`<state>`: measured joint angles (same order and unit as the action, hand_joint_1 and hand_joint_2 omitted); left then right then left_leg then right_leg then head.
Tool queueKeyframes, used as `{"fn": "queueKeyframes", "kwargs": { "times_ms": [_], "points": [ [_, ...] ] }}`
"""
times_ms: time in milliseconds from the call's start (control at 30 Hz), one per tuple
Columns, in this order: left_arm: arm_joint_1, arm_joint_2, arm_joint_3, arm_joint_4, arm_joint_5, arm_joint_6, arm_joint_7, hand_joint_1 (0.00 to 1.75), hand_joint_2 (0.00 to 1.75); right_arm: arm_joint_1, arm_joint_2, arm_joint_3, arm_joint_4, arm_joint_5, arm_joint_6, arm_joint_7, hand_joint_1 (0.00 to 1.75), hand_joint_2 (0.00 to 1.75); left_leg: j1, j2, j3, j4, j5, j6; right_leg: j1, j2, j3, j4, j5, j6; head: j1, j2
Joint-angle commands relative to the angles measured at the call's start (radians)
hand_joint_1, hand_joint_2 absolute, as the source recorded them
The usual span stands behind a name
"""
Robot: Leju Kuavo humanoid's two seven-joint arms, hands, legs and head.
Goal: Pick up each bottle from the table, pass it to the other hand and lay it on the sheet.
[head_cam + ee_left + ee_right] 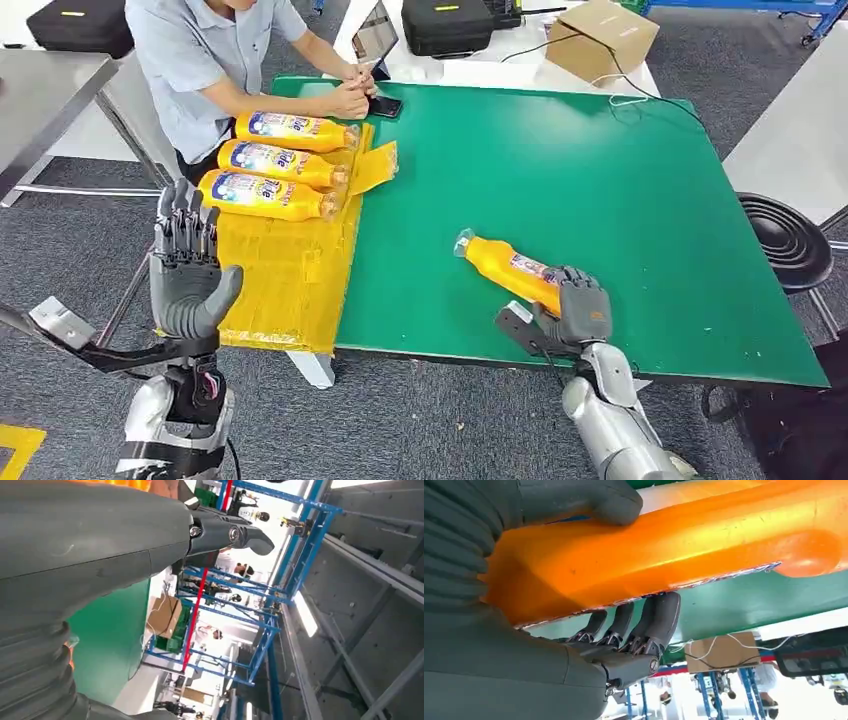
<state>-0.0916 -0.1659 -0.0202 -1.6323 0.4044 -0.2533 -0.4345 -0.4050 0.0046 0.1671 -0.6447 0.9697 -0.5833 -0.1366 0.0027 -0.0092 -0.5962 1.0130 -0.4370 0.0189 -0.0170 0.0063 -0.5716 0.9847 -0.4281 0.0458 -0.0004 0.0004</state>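
Observation:
An orange bottle lies on the green table near its front edge, cap pointing away to the left. My right hand grips its base end; in the right wrist view the thumb lies on one side of the orange bottle and the fingers curl under the other. Three more orange bottles lie side by side on the yellow sheet at the table's left. My left hand is raised upright in front of the sheet, fingers straight and apart, holding nothing.
A person leans on the table's far left corner, hands by a black phone. A cardboard box and black cases stand on the white table behind. A black stool stands to the right.

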Motion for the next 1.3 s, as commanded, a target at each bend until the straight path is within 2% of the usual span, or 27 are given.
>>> {"fn": "queueKeyframes", "kwargs": {
  "times_ms": [33,367,433,500,533,633,800,1300],
  "points": [
    [-0.040,0.027,-0.022,0.074,0.006,-0.002,0.007,0.00,1.75,-0.015,-0.001,-0.023,0.159,0.026,0.019,0.032,1.75,1.75,0.001,-0.002,0.003,-0.002,0.001,-0.001,0.001,-0.004,0.004,-0.002,0.000,-0.002,0.000,0.000],
    [-0.038,0.029,-0.023,0.076,0.006,-0.003,0.008,0.00,1.75,-0.015,0.003,-0.018,0.171,0.037,0.026,0.037,1.75,1.75,0.001,-0.002,0.009,-0.001,0.001,-0.001,0.001,-0.003,0.010,-0.003,0.000,-0.002,0.000,0.000],
    [-0.035,0.030,-0.023,0.078,0.007,-0.004,0.008,0.00,1.75,-0.012,0.007,-0.019,0.174,0.048,0.014,0.039,1.47,1.75,0.001,-0.003,0.010,-0.002,0.001,-0.001,0.001,-0.004,0.010,-0.003,0.000,-0.002,0.000,0.000],
    [-0.032,0.030,-0.023,0.080,0.007,-0.006,0.008,0.00,1.75,-0.011,0.012,-0.016,0.174,0.068,-0.007,0.045,0.14,1.75,0.001,-0.003,0.010,-0.002,0.001,-0.001,0.002,-0.004,0.011,-0.004,0.000,-0.002,0.000,0.000],
    [-0.031,0.029,-0.023,0.079,0.007,-0.008,0.008,0.00,1.75,-0.011,0.015,-0.016,0.171,0.085,-0.028,0.051,0.00,1.75,0.001,-0.002,0.011,-0.002,0.001,-0.001,0.001,-0.003,0.012,-0.004,0.000,-0.002,0.000,0.000],
    [-0.023,0.023,-0.016,0.071,0.007,-0.007,0.009,0.00,1.75,-0.015,0.020,-0.001,0.156,0.168,-0.063,0.113,0.00,1.75,0.001,-0.001,0.010,-0.001,0.001,-0.001,0.001,-0.002,0.011,-0.003,0.000,-0.002,0.000,0.000],
    [-0.007,0.011,0.005,0.050,-0.008,-0.005,0.016,0.00,1.75,-0.005,0.017,0.015,0.089,0.327,-0.042,0.281,0.00,1.75,0.001,0.001,0.009,-0.001,0.000,-0.001,0.001,-0.001,0.010,-0.002,0.000,-0.002,0.000,0.000],
    [0.005,0.000,0.035,0.036,-0.035,-0.016,0.023,0.00,1.75,0.056,0.039,-0.053,-0.037,0.358,0.055,0.329,0.00,1.75,0.001,-0.001,0.008,-0.001,0.000,-0.001,0.001,-0.002,0.009,-0.002,0.000,-0.002,0.000,0.000]
  ]
}}
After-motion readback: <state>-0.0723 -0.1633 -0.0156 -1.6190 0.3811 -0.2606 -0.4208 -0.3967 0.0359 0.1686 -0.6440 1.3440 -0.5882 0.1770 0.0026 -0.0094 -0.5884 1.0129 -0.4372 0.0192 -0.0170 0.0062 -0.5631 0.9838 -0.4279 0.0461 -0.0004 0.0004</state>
